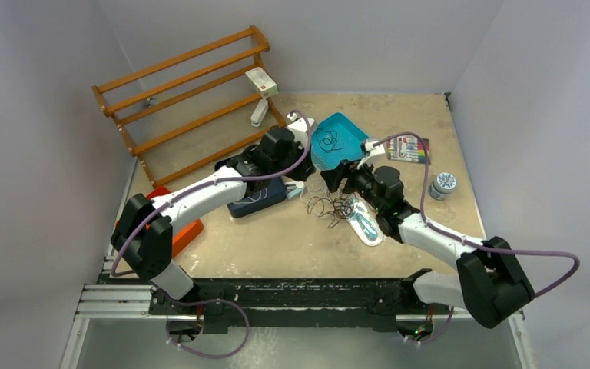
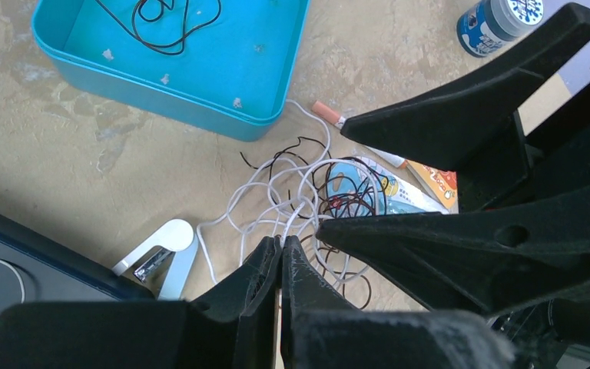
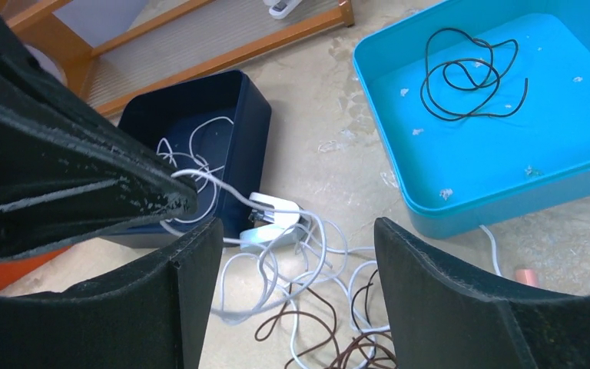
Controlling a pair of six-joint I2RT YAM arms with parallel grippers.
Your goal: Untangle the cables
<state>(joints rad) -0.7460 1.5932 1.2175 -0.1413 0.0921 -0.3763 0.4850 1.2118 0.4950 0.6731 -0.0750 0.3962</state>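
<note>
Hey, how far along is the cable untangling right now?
Done: the black cable lies alone in the teal tray. In hand: the left gripper pinches the white cable; the right gripper hangs open. Left: its loops are tangled with the brown cable.

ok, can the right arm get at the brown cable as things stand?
Probably yes. The right claw is open right over the brown cable, nothing solid between. But loops of the white cable, pinched by the shut left claw, lie across it, so it may snag both.
</note>
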